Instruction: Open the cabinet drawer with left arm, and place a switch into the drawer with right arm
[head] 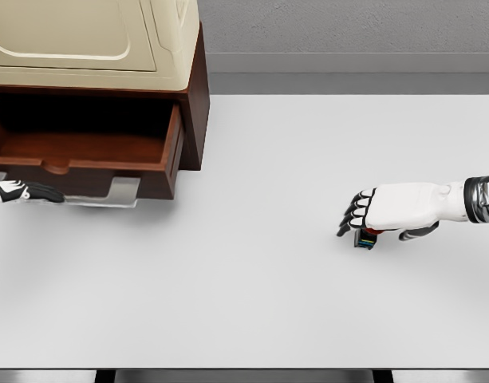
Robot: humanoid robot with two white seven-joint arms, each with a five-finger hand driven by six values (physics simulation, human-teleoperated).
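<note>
The switch (365, 239), a small dark block with a red top, sits on the white table at the right. My right hand (380, 225) hovers just over it, palm down. Its fingers (349, 217) droop past the switch's left side and the thumb (419, 233) is spread to the right, so the hand is open, not closed on the switch. The brown drawer (84, 148) of the cabinet (192, 96) stands pulled out and looks empty. My left hand (29, 192) lies at the far left edge, fingers stretched toward the left end of the silver drawer handle (108, 193).
The cream upper part of the cabinet (92, 40) overhangs the back of the drawer. The white table (252, 279) stretches between drawer and switch, with its front edge near the picture's bottom. A grey wall runs behind.
</note>
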